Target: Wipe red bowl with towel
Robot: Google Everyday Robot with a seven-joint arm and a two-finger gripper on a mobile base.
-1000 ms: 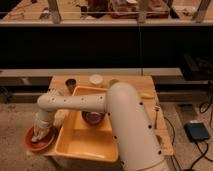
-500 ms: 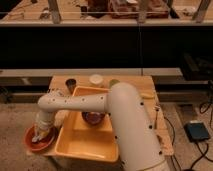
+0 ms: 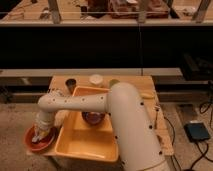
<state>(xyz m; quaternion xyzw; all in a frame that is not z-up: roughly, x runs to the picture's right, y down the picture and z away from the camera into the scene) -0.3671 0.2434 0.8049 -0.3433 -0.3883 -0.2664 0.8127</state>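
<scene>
Red bowl (image 3: 32, 144) sitting on the worktop's (image 3: 132, 83) front left corner, beside the yellow tray (image 3: 80, 146).
White arm (image 3: 125, 120) is reaching left across the tray, which is holding a dark bowl (image 3: 93, 118); gripper (image 3: 43, 131) is sitting inside the red bowl, fingers closed.

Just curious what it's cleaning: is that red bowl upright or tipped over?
Upright. The red bowl sits level with its opening facing up, and the gripper reaches down into it from above.

Tool (image 3: 43, 131) low inside red bowl (image 3: 30, 143), yellow tray (image 3: 85, 151) wall just beside it, arm (image 3: 75, 102) stretched over the tray
</scene>
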